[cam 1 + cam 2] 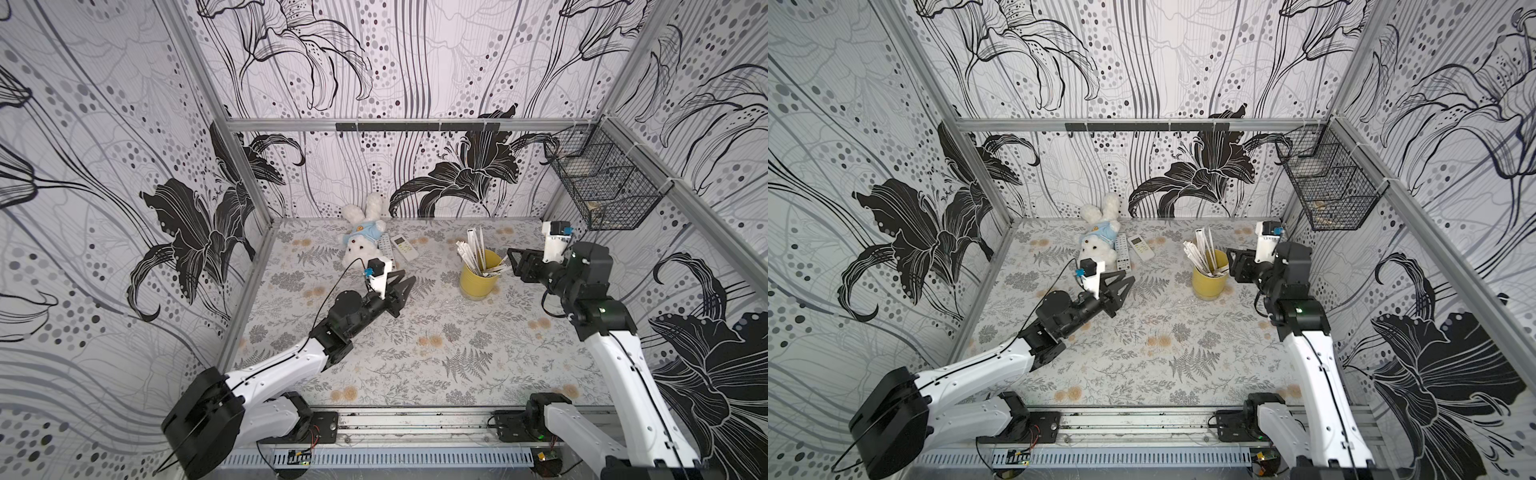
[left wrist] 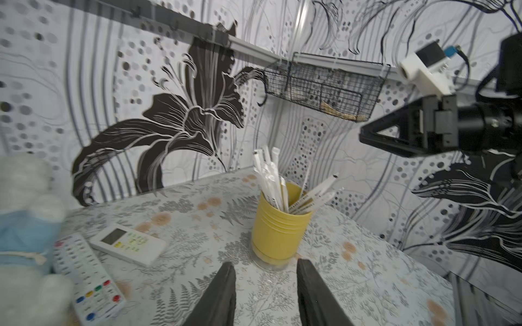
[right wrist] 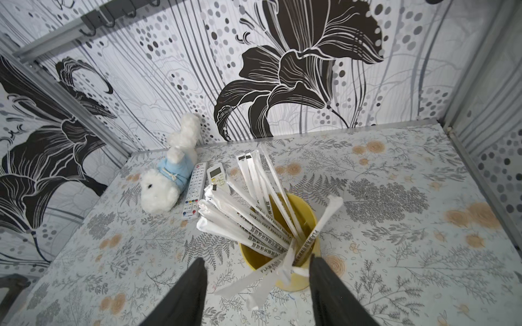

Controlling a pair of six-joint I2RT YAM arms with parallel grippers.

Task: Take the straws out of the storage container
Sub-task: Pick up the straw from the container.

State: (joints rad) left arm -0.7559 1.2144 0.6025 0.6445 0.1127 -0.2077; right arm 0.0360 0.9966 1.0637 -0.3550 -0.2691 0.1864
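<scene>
The storage container, a yellow cup (image 1: 478, 279) (image 1: 1208, 283) (image 2: 278, 231) (image 3: 296, 282), stands upright on the table's back right part. Several white wrapped straws (image 1: 477, 252) (image 1: 1203, 254) (image 2: 269, 180) (image 3: 248, 223) stick out of it, most leaning left and a few tipped over the rim to the right. My right gripper (image 1: 512, 264) (image 1: 1230, 262) (image 3: 258, 259) hovers open just right of the rim, and the tipped straw ends lie below its jaws ungripped. My left gripper (image 1: 407, 276) (image 1: 1128, 276) (image 2: 265, 264) is open and empty, left of the cup and pointing at it.
A white plush rabbit (image 1: 363, 237) in a blue shirt lies at the back of the table with two white remotes (image 1: 405, 246) beside it. A black wire basket (image 1: 602, 187) hangs on the right wall above the right arm. A hook rail (image 1: 415, 126) crosses the back wall.
</scene>
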